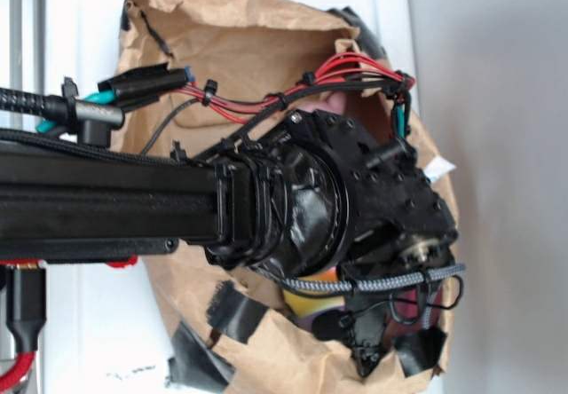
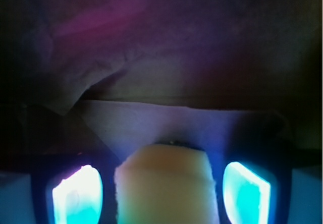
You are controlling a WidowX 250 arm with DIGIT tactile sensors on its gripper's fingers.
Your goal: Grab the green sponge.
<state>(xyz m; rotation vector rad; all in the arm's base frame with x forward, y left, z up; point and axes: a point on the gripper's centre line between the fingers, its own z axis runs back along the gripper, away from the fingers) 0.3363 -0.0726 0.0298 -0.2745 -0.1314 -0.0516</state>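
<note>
A: Low in the middle of the wrist view, what is seen?

B: A soft yellow block is seen there. It is the green sponge (image 2: 166, 183), though it looks yellow. It is found between the two glowing fingers (image 2: 78, 196) of the gripper (image 2: 164, 196), one at the lower left and one at the lower right.

A: Is the sponge squeezed?

B: That cannot be told for sure. A thin dark gap is seen on each side of the block, so the fingers look just beside it. No tight hold is shown.

A: What is seen behind the sponge?

B: Crumpled brown paper is seen across the top of that view, dim and purple in the light.

A: And from the outside view?

B: A big black arm (image 1: 115, 199) is stretched from the left edge to the middle of the frame. Its end is dipped into a brown paper bag (image 1: 240, 39). Red wires (image 1: 346, 66) are looped over the top of it. Black tape (image 1: 226, 310) is stuck on the bag near the bottom. A bit of yellow is spotted under the arm, low in the middle, but what it is cannot be told. The bag is laid on a white table (image 1: 89, 21).
</note>
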